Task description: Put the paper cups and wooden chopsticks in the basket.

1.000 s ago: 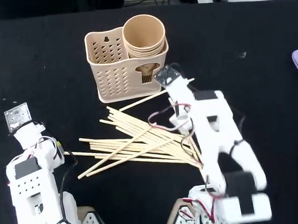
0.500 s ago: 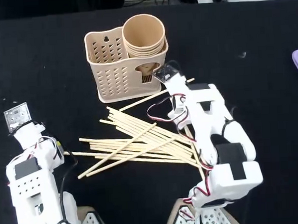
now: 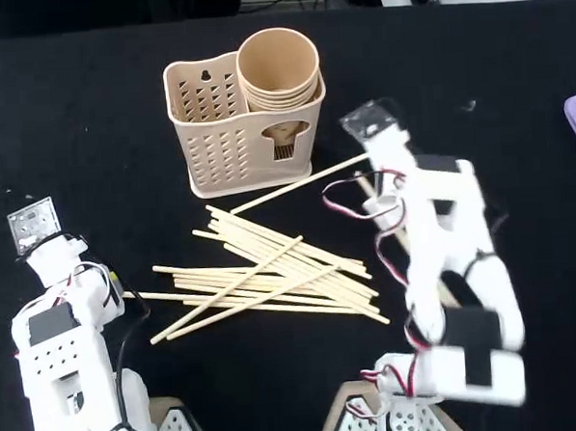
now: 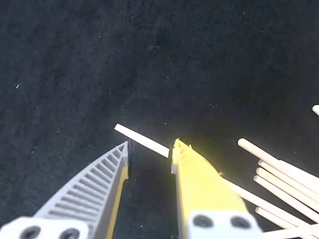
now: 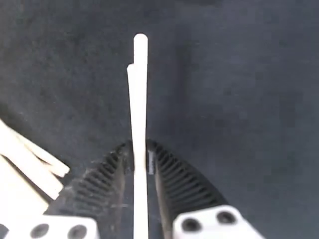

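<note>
At the upper centre of the high view, the basket (image 3: 228, 141) stands upright on the black desk (image 3: 473, 51), and a nested stack of paper cups (image 3: 278, 66) already sits in its right-hand compartment, so the cup half of the job looks done. No stick can be seen in the perforated compartment to their left, which suggests the chopstick half has barely begun. Most of the wooden chopsticks (image 3: 272, 274) lie in a loose, crossing pile on the desk at the middle of the frame, below the basket, and one stray stick (image 3: 296, 186) lies at a slant between the pile and the basket's base. To the right of the pile, the right arm (image 3: 434, 237) reaches up toward the basket's right side. Its wrist view shows the right end effector (image 5: 139, 149) pinched on what look like two held sticks (image 5: 140, 89) lying one against the other and jutting out past the fingertips over bare cloth. At the lower left, the left arm (image 3: 60, 285) sits near the pile's left end. The left end effector (image 4: 149, 144) is spread just above the desk, with the tip of a single chopstick (image 4: 139, 138) lying between its jaws, not gripped. What remains, by my reading, is nearly the whole bundle.
</note>
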